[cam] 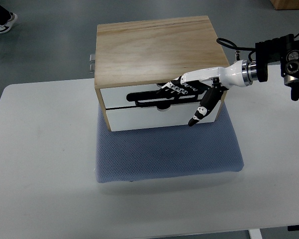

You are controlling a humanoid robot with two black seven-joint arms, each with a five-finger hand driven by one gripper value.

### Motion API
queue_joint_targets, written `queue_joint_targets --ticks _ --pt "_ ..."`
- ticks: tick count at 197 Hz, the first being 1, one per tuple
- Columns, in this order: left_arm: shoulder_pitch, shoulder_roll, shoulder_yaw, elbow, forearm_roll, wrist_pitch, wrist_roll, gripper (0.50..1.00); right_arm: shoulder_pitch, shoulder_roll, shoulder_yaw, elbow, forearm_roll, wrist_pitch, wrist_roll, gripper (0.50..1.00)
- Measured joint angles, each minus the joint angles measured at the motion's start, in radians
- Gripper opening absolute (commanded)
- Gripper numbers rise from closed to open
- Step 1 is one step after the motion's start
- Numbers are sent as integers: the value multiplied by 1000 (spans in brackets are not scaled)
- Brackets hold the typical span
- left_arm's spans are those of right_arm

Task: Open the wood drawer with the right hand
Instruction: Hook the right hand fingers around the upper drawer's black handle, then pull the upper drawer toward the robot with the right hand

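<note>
A wooden drawer box sat on a blue-grey mat on a white tabletop, its two white drawer fronts facing the camera. The upper drawer front ran left to right, a black bar handle along it. The right hand reached in from the right edge, its arm level with that handle. Its black-tipped fingers lay stretched leftward against the handle, seemingly hooked on but not visibly clamped; the thumb hung over the lower drawer front. The drawer looked shut. The left hand was out of view.
</note>
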Motion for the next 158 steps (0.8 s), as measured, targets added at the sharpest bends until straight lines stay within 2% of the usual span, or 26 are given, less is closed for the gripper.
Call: queue_joint_targets --ticks 158 --pt "0 0 0 0 0 0 0 1000 7 -35 -15 45 16 0 1 944"
